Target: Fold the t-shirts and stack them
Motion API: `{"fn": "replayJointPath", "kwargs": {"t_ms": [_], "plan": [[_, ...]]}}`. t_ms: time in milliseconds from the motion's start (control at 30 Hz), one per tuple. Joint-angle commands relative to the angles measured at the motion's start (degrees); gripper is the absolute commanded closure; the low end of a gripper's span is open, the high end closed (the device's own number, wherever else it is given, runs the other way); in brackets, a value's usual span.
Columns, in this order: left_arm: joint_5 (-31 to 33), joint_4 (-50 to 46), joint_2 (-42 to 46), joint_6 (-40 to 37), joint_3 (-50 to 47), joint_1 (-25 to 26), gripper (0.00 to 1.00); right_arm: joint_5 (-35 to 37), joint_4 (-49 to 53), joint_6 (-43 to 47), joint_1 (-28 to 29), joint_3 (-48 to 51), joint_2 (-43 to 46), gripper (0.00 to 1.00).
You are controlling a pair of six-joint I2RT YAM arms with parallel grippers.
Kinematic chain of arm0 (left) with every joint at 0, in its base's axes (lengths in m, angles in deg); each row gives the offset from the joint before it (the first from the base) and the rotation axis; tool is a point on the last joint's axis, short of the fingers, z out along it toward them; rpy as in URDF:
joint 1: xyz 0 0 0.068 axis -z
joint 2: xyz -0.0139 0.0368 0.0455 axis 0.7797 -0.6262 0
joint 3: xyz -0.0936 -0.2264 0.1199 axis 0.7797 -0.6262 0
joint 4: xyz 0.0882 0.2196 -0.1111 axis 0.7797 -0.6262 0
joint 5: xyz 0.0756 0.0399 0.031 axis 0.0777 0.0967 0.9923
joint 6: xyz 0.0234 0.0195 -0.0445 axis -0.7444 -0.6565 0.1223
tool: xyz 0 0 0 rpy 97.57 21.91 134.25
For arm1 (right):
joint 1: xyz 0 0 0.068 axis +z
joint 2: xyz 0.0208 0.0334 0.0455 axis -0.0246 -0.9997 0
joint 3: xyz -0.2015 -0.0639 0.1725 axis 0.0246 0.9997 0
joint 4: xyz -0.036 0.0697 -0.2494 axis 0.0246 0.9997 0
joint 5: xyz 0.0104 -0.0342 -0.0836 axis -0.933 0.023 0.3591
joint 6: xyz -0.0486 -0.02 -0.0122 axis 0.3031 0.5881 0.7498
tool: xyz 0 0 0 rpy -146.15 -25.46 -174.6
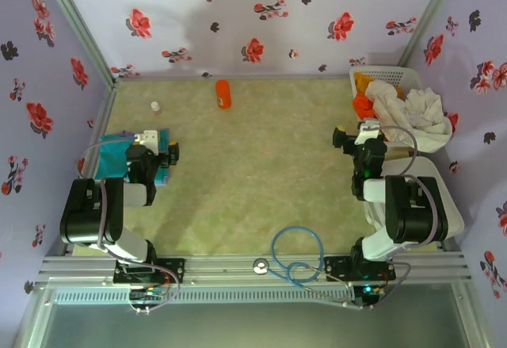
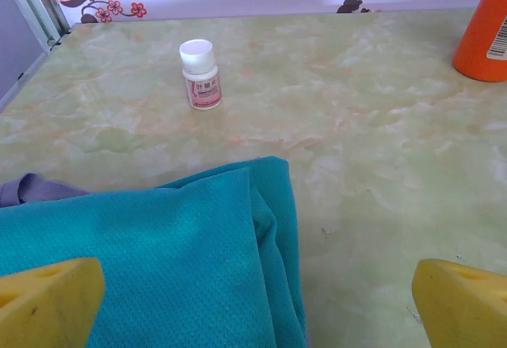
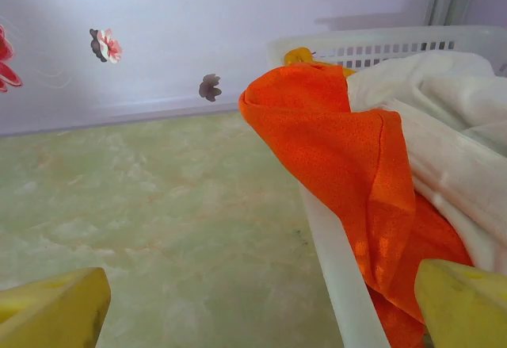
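Observation:
A folded teal t-shirt (image 1: 115, 156) (image 2: 158, 261) lies at the left of the table, and my left gripper (image 1: 149, 137) (image 2: 257, 308) hovers over its right edge, open, with nothing between the yellow fingertips (image 2: 47, 300). A strip of grey-purple cloth (image 2: 32, 188) shows beside the teal one. A rumpled white t-shirt (image 1: 412, 110) (image 3: 451, 126) and an orange t-shirt (image 1: 363, 104) (image 3: 348, 158) spill out of the white basket (image 1: 392, 71) (image 3: 337, 261) at the back right. My right gripper (image 1: 368, 128) (image 3: 257, 308) stands open just in front of the basket's near-left rim, holding nothing.
A small white pill bottle (image 1: 156, 107) (image 2: 200, 74) stands beyond the teal shirt. An orange bottle (image 1: 223, 94) (image 2: 485, 27) stands at the back centre. Flowered walls close three sides. A blue cable (image 1: 297, 257) loops at the near edge.

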Motion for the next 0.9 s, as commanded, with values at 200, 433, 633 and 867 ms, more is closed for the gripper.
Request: {"fn": "replayJointPath", "kwargs": {"t_ms": [200, 433, 633, 867], "plan": [[6.49, -0.59, -0.20, 1.87, 0.84, -0.63, 0.00, 0.82, 7.79, -3.45, 0.07, 0.80, -1.74, 0.01], [6.60, -0.62, -0.24, 1.79, 0.93, -0.66, 0.00, 2.18, 7.75, -3.97, 0.07, 0.75, -1.73, 0.01], [6.58, -0.65, -0.26, 1.77, 0.93, -0.65, 0.00, 2.32, 7.75, -4.02, 0.07, 0.79, -1.78, 0.01], [6.33, -0.66, -0.26, 1.57, 0.90, -0.56, 0.00, 2.27, 7.83, -3.90, 0.07, 0.81, -1.70, 0.01]]}}
